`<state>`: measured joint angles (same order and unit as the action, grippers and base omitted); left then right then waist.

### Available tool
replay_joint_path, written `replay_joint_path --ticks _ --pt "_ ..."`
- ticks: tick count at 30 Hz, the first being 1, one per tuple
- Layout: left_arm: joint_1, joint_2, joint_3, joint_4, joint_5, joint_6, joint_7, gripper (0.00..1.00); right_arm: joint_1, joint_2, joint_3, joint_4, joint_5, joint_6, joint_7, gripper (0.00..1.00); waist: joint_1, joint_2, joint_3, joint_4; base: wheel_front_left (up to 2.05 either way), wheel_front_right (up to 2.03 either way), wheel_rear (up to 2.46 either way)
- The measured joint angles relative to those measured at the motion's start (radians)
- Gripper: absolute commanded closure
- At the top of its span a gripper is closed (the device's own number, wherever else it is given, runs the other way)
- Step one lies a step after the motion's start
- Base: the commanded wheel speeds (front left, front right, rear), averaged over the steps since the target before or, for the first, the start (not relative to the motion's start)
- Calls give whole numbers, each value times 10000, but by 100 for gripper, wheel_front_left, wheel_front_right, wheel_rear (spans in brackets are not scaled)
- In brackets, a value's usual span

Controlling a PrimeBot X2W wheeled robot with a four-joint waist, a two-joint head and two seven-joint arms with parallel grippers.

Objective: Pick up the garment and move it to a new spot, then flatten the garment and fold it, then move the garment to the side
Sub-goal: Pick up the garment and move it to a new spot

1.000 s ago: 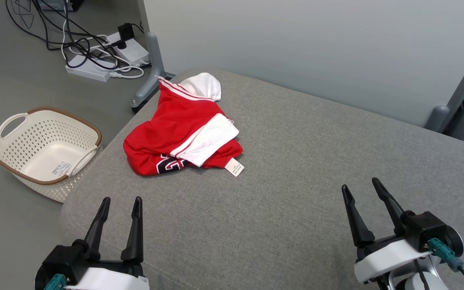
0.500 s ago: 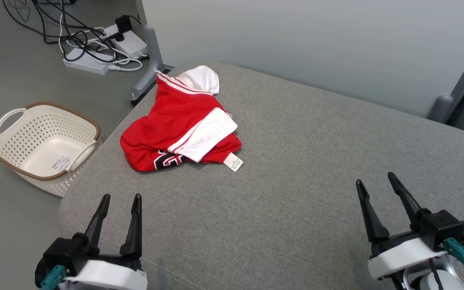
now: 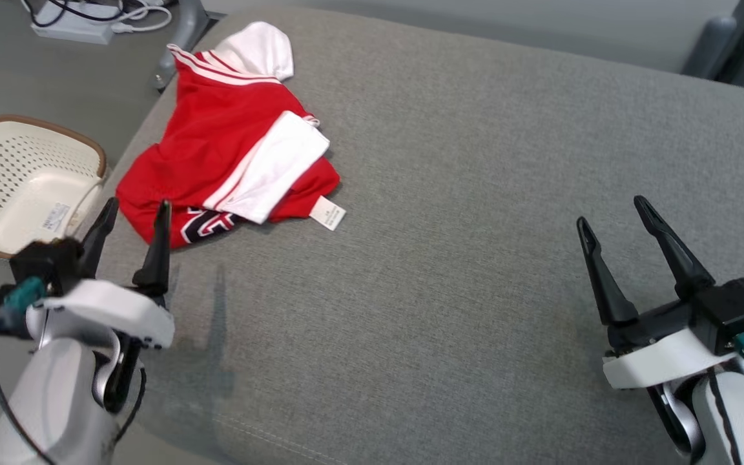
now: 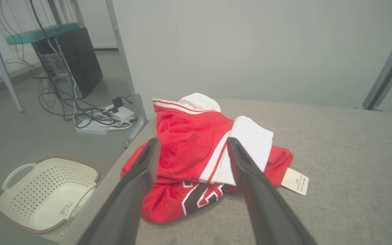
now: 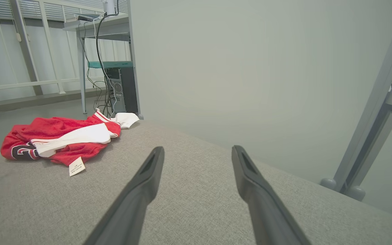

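Observation:
The garment is a crumpled red and white piece with a white tag, lying at the far left of the grey cushioned surface. It also shows in the left wrist view as the garment and in the right wrist view as the garment. My left gripper hangs open just short of the garment's near edge, its fingertips above the surface and not touching the cloth. My right gripper stands open far to the right over bare cushion, nothing between its fingers.
A cream perforated basket with a brown rim sits on the floor left of the cushion. Power strips and cables lie on the floor beyond it. A grey wall and metal posts stand behind the cushion.
The head camera has tilted down and the scene has shifted. My left gripper has moved forward toward the garment's near edge. My right gripper has sunk a little. Both stay open.

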<state>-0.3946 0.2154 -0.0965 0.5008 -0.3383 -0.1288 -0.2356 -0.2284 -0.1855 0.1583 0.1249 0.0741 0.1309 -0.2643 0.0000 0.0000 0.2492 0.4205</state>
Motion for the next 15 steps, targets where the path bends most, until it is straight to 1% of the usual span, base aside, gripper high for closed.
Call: replay_joint_path --ticks 1,4,6,8,11,13,15 --pt "0 0 0 0 0 0 0 0 0 0 0 0 0 0 0 0 0 0 0 0 0 0 0" --pt "-1089 602 -999 865 -719 -12 1158 0 -299 -92 35 -221 -42 0 0 0 0 0 477 -328 0 0 0" --pt "-1754 934 -1246 1298 -1406 -12 1751 0 -524 -173 -67 -445 -50 0 0 0 0 0 792 -543 0 0 0" --pt "-2418 1469 -1733 1615 -1494 -12 2205 0 -788 -278 -123 -631 -77 0 0 0 0 0 1098 -773 0 0 0" --pt "-3250 1929 -2268 2159 -1618 -12 2575 0 -1038 -349 -199 -871 -52 0 0 0 0 0 1509 -1127 0 0 0" --pt "-3747 2132 -2566 2583 -1588 -12 2823 0 -1171 -316 -247 -1066 67 0 2 0 0 0 1749 -1364 0 0 0" --pt "-4179 2209 -2792 3018 -1858 -12 3294 0 -1337 -240 -301 -1296 211 0 2 0 0 0 1977 -1580 0 0 0"
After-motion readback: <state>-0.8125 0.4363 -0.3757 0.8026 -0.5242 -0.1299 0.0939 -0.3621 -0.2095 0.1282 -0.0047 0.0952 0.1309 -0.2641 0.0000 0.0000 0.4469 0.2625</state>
